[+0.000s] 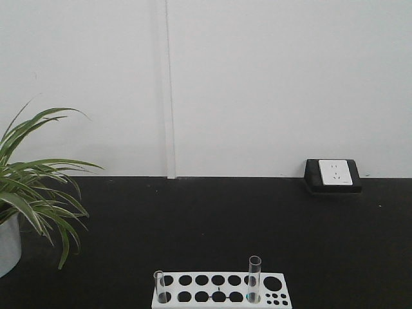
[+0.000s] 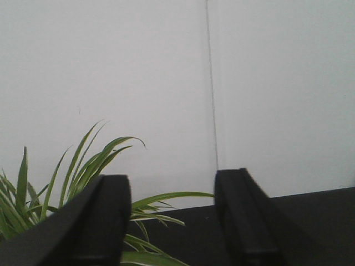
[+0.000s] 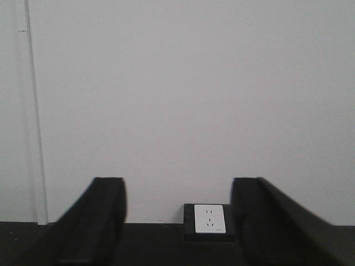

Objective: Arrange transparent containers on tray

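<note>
Standing upright in a white rack (image 1: 209, 288) at the near edge of the black worktop (image 1: 225, 219), two glass tubes are seen well apart: the left tube (image 1: 159, 286) in the rack's left end, the right tube (image 1: 254, 279) toward its right end. The left end effector (image 2: 173, 185) is held with jaws apart and empty, faced toward a plant (image 2: 83, 172). The right end effector (image 3: 177, 188) is likewise spread, faced toward a socket (image 3: 209, 218) against the wall.

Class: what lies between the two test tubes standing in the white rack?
Between the left test tube and the right test tube, only empty holes of the white rack show, in the front-facing view.
</note>
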`<state>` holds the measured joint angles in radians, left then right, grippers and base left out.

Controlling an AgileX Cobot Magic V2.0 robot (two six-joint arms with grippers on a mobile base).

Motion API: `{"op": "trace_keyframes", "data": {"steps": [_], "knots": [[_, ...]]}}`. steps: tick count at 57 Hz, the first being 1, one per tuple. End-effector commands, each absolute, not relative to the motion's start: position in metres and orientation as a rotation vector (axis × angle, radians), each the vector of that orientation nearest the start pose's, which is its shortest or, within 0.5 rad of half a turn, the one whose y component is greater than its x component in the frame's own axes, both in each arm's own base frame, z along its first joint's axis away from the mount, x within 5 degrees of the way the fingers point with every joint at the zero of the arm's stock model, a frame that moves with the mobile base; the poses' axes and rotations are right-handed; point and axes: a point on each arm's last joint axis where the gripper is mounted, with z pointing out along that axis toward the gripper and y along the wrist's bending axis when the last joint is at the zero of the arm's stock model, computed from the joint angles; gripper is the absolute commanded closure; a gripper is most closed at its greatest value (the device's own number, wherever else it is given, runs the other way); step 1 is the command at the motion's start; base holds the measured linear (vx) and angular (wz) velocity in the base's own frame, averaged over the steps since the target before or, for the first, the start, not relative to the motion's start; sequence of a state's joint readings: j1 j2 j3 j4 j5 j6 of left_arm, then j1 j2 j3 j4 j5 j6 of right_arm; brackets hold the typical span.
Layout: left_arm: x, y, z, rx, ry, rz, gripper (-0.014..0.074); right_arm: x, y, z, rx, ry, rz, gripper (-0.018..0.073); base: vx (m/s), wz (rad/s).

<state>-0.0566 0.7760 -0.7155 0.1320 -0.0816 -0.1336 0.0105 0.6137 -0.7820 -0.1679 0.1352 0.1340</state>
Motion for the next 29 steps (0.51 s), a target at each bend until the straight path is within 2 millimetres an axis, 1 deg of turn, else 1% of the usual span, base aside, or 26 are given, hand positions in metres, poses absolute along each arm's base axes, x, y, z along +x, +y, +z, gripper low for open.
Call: {"op": "trace_keyframes", "data": {"steps": [1,3,8,14,18,24,27,29], "knots": [[0.16,-0.014,0.41,0.064,1.301,-0.084,-0.0007,0.117,0.001,0.429,-0.031,1.344,-0.035,-0.0143,0.0,0.0],[0.159,-0.014,0.412,0.065,1.282,-0.086,-0.0024,0.117,0.001,0.43,-0.032,1.34,-0.035,-0.0172,0.0,0.0],[0.156,-0.014,0.416,0.053,1.239,-0.106,-0.0033,0.116,0.001,0.431,-0.029,1.323,-0.026,-0.0169,0.0,0.0],[0.156,-0.013,0.416,-0.037,1.242,-0.204,-0.0018,0.115,0.001,0.434,0.028,1.292,0.057,-0.0157,0.0,0.0],[0.158,-0.012,0.416,-0.065,1.238,-0.237,0.0004,0.115,0.001,0.435,0.036,1.274,0.072,-0.0141,0.0,0.0],[0.158,-0.014,0.412,-0.022,1.186,-0.216,0.0046,0.116,0.002,0.433,0.03,1.244,0.073,-0.0109,0.0,0.0],[0.157,-0.016,0.409,0.023,1.137,-0.198,0.0071,0.119,0.002,0.424,0.027,1.244,0.076,-0.0092,0.0,0.0],[0.157,-0.019,0.403,0.073,1.12,-0.177,0.0088,0.121,0.002,0.418,0.026,1.25,0.077,-0.0081,0.0,0.0]]}}
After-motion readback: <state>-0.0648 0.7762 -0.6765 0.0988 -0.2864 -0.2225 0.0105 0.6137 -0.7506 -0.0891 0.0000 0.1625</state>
